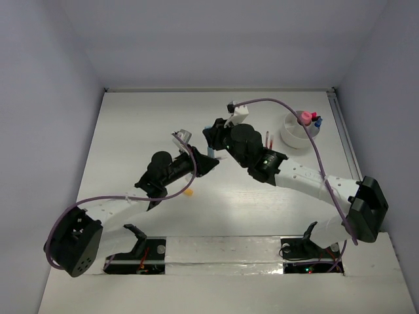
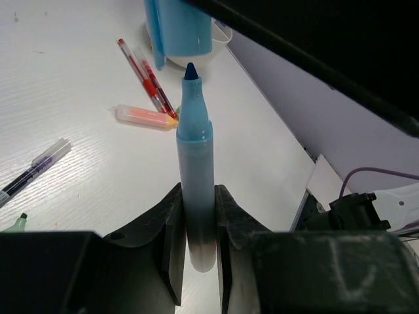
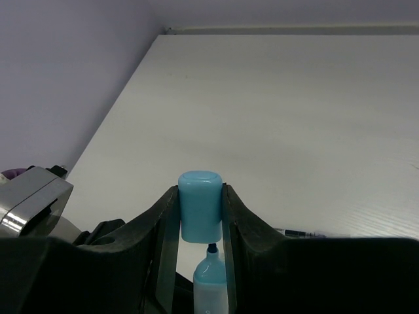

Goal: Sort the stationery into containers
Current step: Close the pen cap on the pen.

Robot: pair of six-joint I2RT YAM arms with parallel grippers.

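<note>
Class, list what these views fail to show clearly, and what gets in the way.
Left wrist view: white cup mostly behind the blue cap; pen cut by the left edge.
Right wrist view: blue marker runs off the bottom edge.
Top view: cup's contents too small; arms cover the marker.

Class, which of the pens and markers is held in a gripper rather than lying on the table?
The blue marker, clamped in the left gripper with its tip bare; the orange highlighter and red pens lie flat.

A white table (image 1: 144, 124) fills the enclosure, with pale grey-violet walls (image 1: 216, 39) at its back and sides. A thin rail (image 1: 345, 140) runs along the table's right edge.
</note>
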